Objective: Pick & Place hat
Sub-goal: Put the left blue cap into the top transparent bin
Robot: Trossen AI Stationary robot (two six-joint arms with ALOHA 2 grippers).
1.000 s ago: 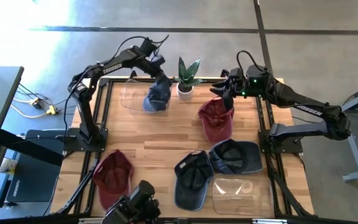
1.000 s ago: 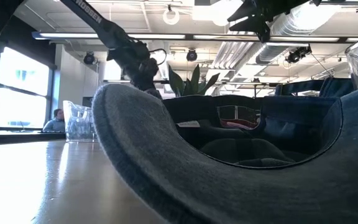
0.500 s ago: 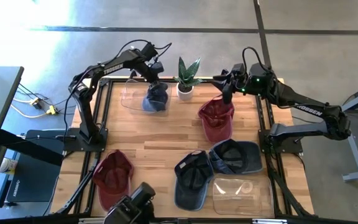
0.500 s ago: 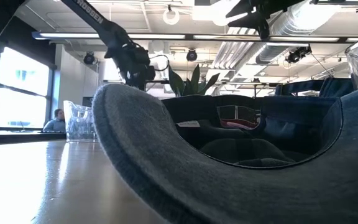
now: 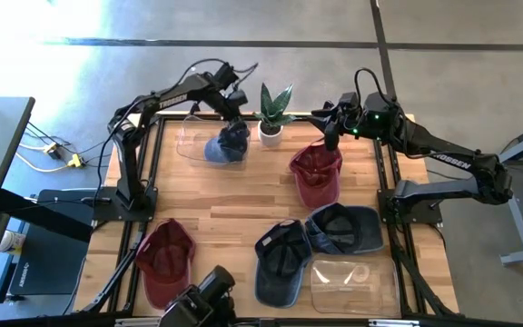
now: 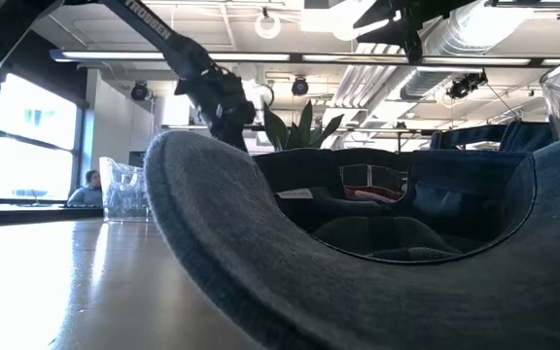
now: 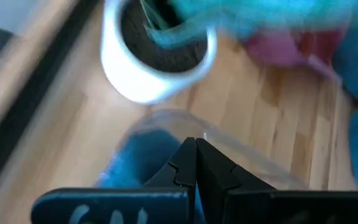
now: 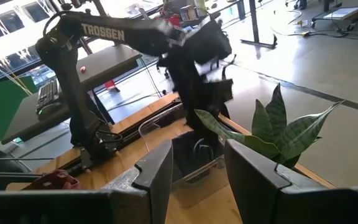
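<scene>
The left gripper (image 5: 235,119) has its fingers closed on nothing above the blue denim cap (image 5: 226,145), which sits in the clear plastic bin (image 5: 192,143) near the bench's far edge, beside the white-potted plant (image 5: 271,116). The right gripper (image 5: 328,126), fingers parted and holding nothing, hovers above the dark red cap (image 5: 316,173).

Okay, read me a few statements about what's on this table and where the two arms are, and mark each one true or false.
1. The left end effector is shut above the blue hat at the clear bin. True.
2. The right end effector grips the red hat below it. False: its fingers are apart above that hat, holding nothing.
3. The potted plant stands between the two end effectors. True.
4. Only one red hat is on the table. False: a second red hat lies at the near left corner.
5. A second clear bin sits near the front right. True.
</scene>
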